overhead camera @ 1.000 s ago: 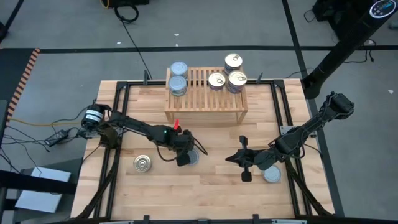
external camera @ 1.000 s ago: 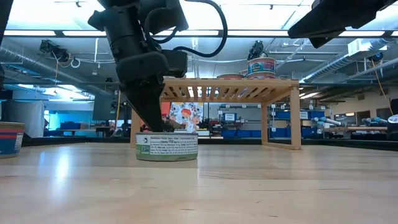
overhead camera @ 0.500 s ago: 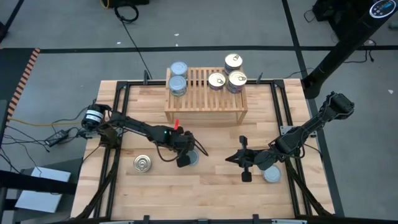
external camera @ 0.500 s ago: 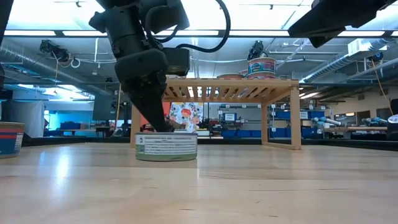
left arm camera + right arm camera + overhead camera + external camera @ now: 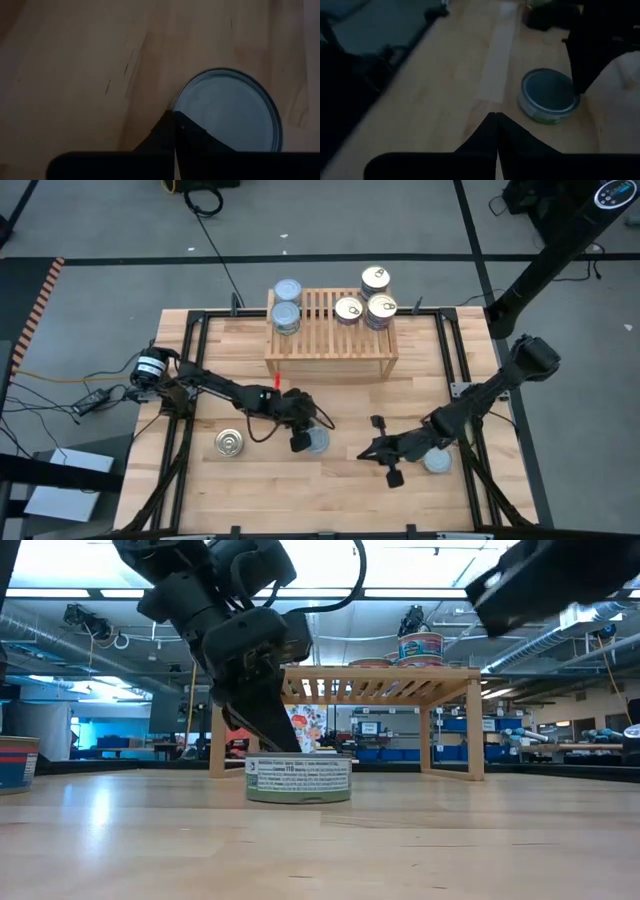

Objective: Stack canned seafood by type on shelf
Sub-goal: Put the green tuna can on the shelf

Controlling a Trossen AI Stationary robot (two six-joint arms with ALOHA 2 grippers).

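A tin with a silvery-blue lid (image 5: 316,441) (image 5: 298,778) stands flat on the tabletop, mid-table. My left gripper (image 5: 301,443) (image 5: 175,114) is shut, with its tips at the tin's left side. To the tin's right my right gripper (image 5: 364,455) (image 5: 496,115) is shut, clear of everything, and points toward that tin (image 5: 550,95). The shelf (image 5: 325,345) stands at the far edge. It carries two blue-lidded tins (image 5: 286,315) on its left end and three golden-lidded tins (image 5: 365,308) on its right end. My left gripper touches the tin with its shut fingertips (image 5: 283,748) at the left part of the lid's rim (image 5: 179,107). The fingers slant down from the table's left. The tin rests flat on the table, upright.
A golden-lidded tin (image 5: 229,443) lies near the left edge, and another tin (image 5: 437,461) sits under my right arm near the right edge. Bare planks lie between the shelf and both grippers.
My left gripper has tipped to a flatter slant, and the tin at its tips has slid a little toward the table's right and near edge. My right gripper has gone down and toward the near edge.
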